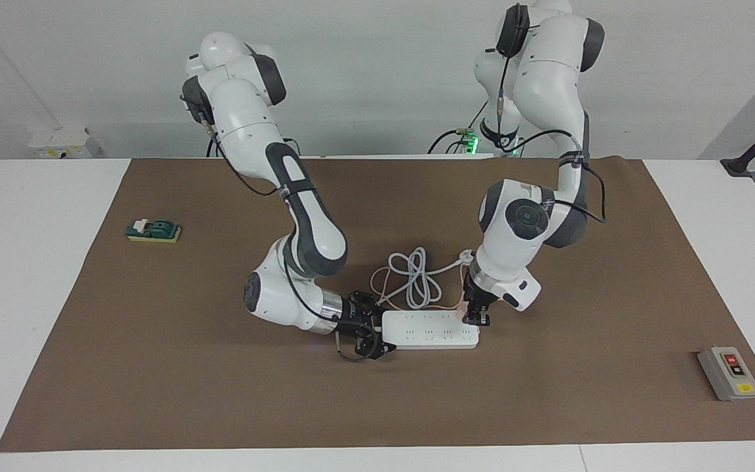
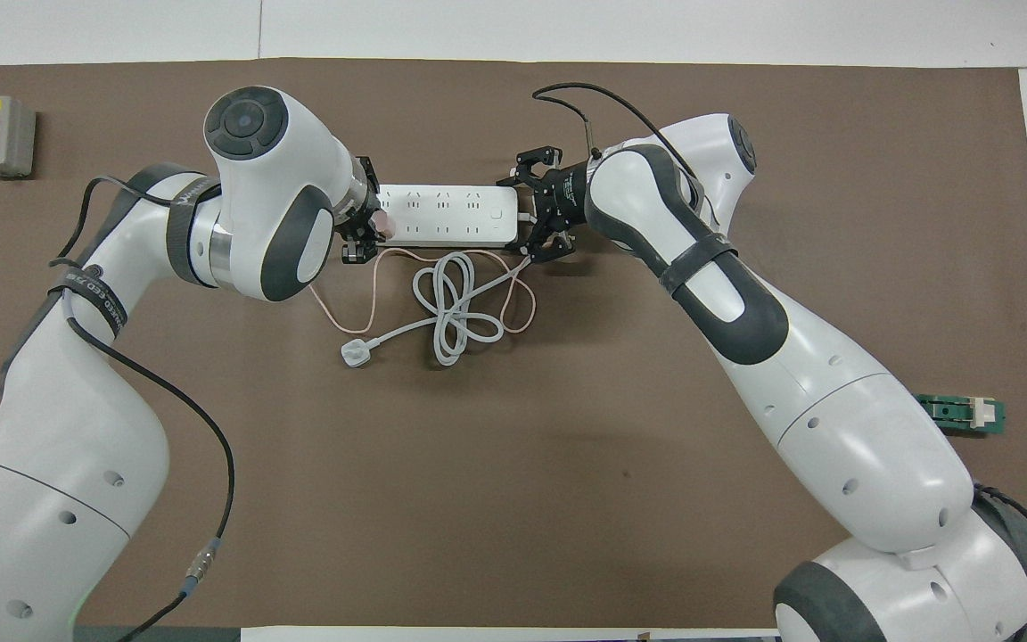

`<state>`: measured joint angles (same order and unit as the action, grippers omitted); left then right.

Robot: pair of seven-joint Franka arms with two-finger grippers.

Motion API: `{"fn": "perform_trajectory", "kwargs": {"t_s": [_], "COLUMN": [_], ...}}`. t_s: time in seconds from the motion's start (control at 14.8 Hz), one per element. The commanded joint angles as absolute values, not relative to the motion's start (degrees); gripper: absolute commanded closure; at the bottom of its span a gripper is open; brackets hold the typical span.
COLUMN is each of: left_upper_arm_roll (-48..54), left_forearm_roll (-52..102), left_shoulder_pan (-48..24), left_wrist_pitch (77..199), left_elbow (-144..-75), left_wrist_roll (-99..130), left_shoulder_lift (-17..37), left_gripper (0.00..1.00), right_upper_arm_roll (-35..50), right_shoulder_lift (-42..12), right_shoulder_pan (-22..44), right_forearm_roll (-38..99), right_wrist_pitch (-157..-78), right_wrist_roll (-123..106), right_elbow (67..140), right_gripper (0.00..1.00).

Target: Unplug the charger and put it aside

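Note:
The charger [image 1: 461, 312] [image 2: 382, 223] is a small pale pink cube plugged into the white power strip [image 1: 430, 330] [image 2: 447, 217], at the strip's end toward the left arm. Its thin pink cable [image 2: 372, 294] loops over the mat nearer to the robots. My left gripper [image 1: 476, 315] [image 2: 362, 230] points down over that end and is shut on the charger. My right gripper [image 1: 377, 333] [image 2: 524, 212] lies low at the strip's other end, right against it.
A coiled thick white cord [image 1: 415, 278] [image 2: 455, 308] with a white plug [image 1: 464, 255] [image 2: 355, 354] lies beside the strip, nearer to the robots. A grey switch box [image 1: 729, 372] [image 2: 0, 135] sits toward the left arm's end. A green block [image 1: 153, 231] [image 2: 964, 414] sits toward the right arm's end.

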<state>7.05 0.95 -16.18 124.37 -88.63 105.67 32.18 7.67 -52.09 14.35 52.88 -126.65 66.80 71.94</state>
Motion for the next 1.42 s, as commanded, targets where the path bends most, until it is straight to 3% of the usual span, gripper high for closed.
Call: {"fn": "perform_trajectory", "kwargs": {"t_s": [0.0,0.27,0.74,1.01,1.22,1.35], "left_upper_arm_roll": [3.4,3.4,3.3,3.4,3.4,3.5], "left_forearm_roll": [-4.8,-5.0,-5.5,-5.4,-5.4,-5.4], "left_shoulder_pan": [-13.1,-12.7,-11.6,-4.2,4.4,7.8], "left_wrist_pitch": [122.3,121.6,104.9,100.2,97.8,98.5], "left_elbow": [-88.5,-88.1,-79.2,-79.6,-80.4,-82.7], "left_wrist_roll": [103.4,103.2,97.2,81.6,59.1,44.8], "left_shoulder_lift": [30.5,30.5,27.9,23.6,21.9,20.8], "left_gripper": [1.00,1.00,1.00,1.00,1.00,1.00], "right_upper_arm_roll": [8.3,8.1,7.9,7.9,7.8,7.7], "right_shoulder_lift": [-52.8,-52.5,-52.5,-52.4,-52.4,-51.9], "right_shoulder_pan": [14.8,15.1,15.2,15.1,15.1,15.0], "right_forearm_roll": [55.1,54.1,53.5,53.5,53.4,53.4], "right_wrist_pitch": [-132.3,-134.0,-134.9,-135.0,-135.0,-134.8], "right_wrist_roll": [66.1,65.6,65.7,66.1,66.3,67.4], "right_elbow": [72.3,74.4,74.4,74.6,74.7,74.6], "right_gripper": [0.83,0.80,0.80,0.79,0.74,0.58]}}
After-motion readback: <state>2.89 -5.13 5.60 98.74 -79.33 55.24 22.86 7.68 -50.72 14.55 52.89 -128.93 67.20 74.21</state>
